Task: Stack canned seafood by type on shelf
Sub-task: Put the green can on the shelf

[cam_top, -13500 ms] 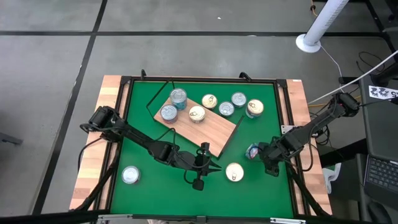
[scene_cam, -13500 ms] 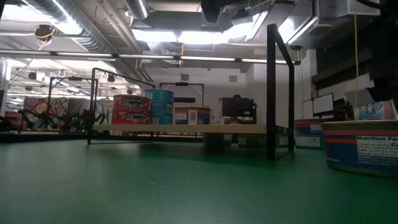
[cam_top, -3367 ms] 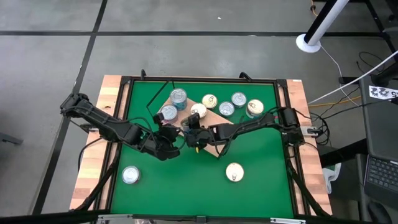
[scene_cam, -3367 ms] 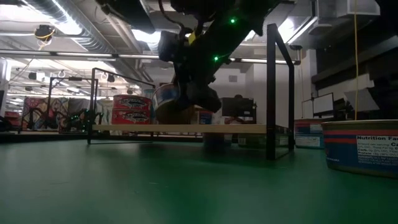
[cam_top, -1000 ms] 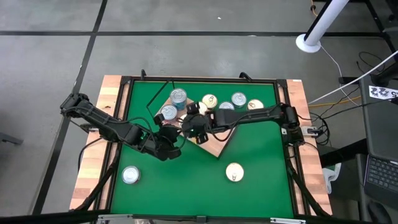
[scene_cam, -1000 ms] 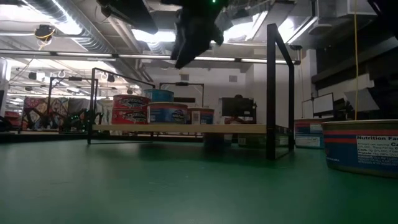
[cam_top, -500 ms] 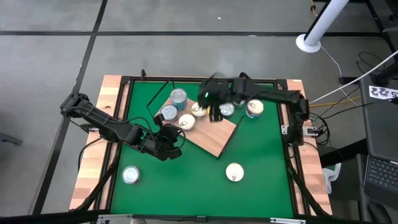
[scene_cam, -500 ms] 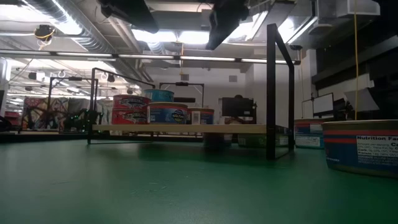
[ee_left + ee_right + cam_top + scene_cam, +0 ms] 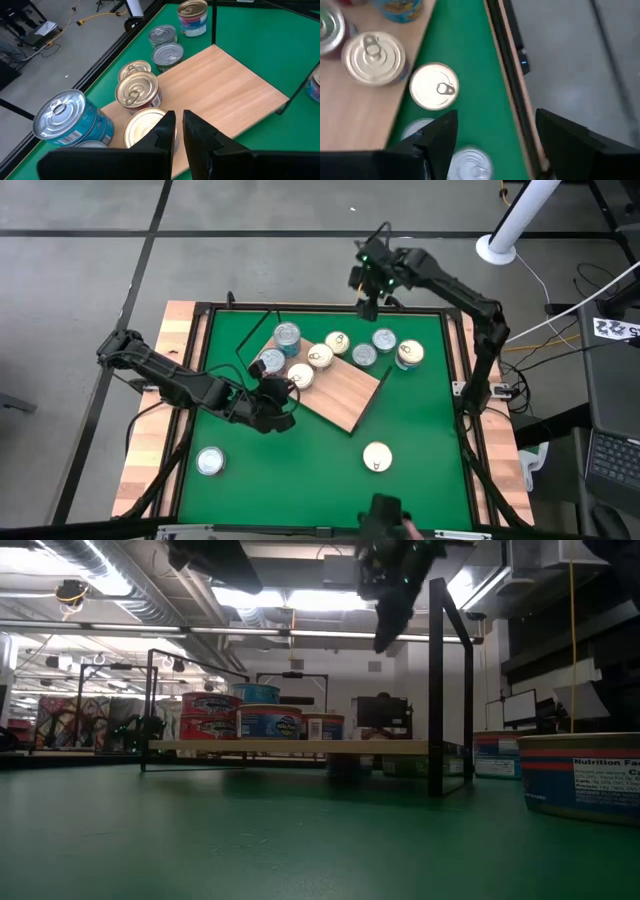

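The shelf (image 9: 340, 395) lies slantwise mid-table. Its far-left part carries several tins of canned seafood: a blue-sided one (image 9: 287, 335), a silver-lidded one (image 9: 270, 362) and cream-lidded ones (image 9: 300, 376) (image 9: 320, 357). My left gripper (image 9: 283, 393) (image 9: 178, 131) hovers shut at the shelf's near-left edge, just over a cream lid (image 9: 145, 126); I see no touch. My right gripper (image 9: 370, 288) (image 9: 497, 145) hangs open and empty, high above the table's far edge.
Two silver-lidded tins (image 9: 364, 355) (image 9: 384, 340) and a blue-and-red labelled one (image 9: 409, 354) stand on the green mat right of the shelf. A cream-lidded tin (image 9: 377, 457) and a silver one (image 9: 209, 462) sit near the front. Black posts (image 9: 436, 690) rise from the shelf.
My right gripper has left the tins on the shelf and swung up and toward the table's far edge, rolling as it went, open and empty throughout. A cream-lidded tin stands where it was. The left gripper has moved to the shelf's near-left edge.
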Tool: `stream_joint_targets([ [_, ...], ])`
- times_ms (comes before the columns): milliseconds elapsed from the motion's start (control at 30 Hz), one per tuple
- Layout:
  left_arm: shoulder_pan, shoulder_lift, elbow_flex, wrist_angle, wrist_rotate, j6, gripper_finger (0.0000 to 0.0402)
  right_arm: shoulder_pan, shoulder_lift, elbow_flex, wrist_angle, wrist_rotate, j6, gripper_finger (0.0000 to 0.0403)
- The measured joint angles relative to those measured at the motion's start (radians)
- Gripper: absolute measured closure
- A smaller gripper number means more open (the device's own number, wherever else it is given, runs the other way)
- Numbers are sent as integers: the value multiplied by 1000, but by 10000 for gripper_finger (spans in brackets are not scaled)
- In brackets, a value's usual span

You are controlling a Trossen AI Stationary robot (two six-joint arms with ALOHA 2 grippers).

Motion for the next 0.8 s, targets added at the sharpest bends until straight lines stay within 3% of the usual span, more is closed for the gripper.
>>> stream_joint_targets([
  [167,10,0,0,-5,0,1,370,-124,25,-4,-40,-211,14,136],
  [267,15,0,0,-6,0,1,370,-179,45,-5,-67,-275,14,136],
  [800,15,0,0,-6,0,0,370,-325,164,-5,-283,-224,-75,136],
])
